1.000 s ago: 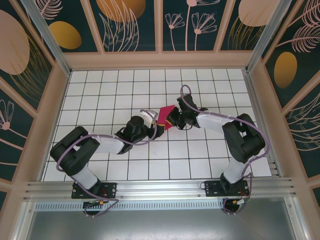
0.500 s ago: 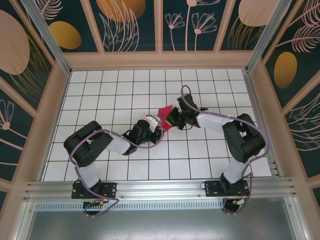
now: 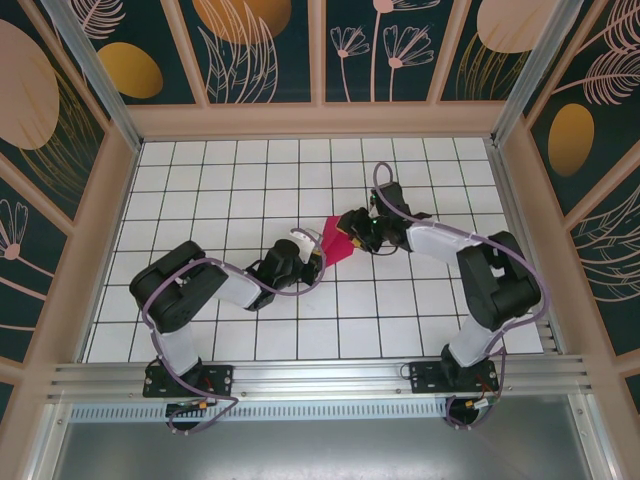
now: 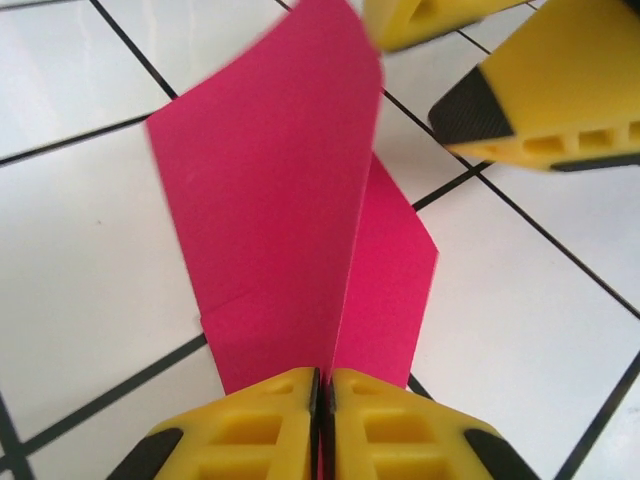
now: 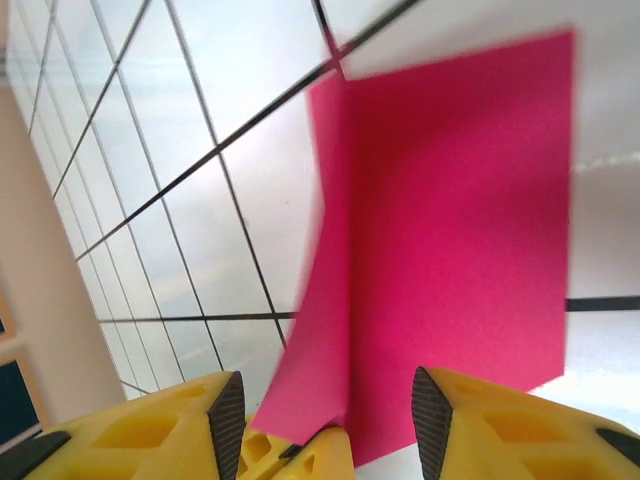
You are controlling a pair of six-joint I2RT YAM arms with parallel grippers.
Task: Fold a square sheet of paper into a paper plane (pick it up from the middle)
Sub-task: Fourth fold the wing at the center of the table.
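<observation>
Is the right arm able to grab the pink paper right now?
Probably yes. The right gripper stands open with the folded pink paper just ahead of it and nothing between them. The left gripper is shut on the paper's opposite end, out of the way.
</observation>
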